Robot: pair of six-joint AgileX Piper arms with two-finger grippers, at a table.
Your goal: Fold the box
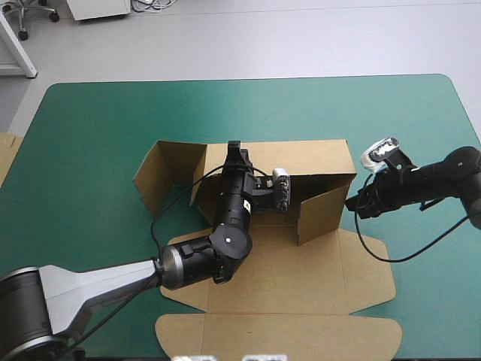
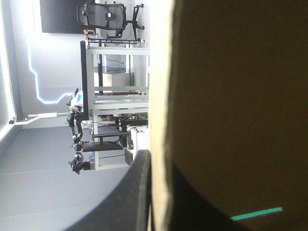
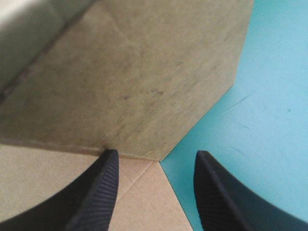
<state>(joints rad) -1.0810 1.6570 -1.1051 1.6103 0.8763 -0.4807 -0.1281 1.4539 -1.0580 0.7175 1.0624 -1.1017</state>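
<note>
Left hand (image 1: 235, 150) grips the rear wall of the box (image 1: 301, 274) between its 2 fingers; right hand (image 3: 155, 192), spread and empty, has the right side flap just ahead.

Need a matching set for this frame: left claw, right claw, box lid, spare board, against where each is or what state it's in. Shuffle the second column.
Things:
1. left claw
2. right claw
3. lid
4. spare board

Places or states:
A. flat on the teal-green cover, toward its near edge
B. open, at the right wall of the box
C. beside the cover's left edge
D. shut on the top edge of the box's far wall

Pairs: 1-D, 2-B, 3-A, 4-C
</note>
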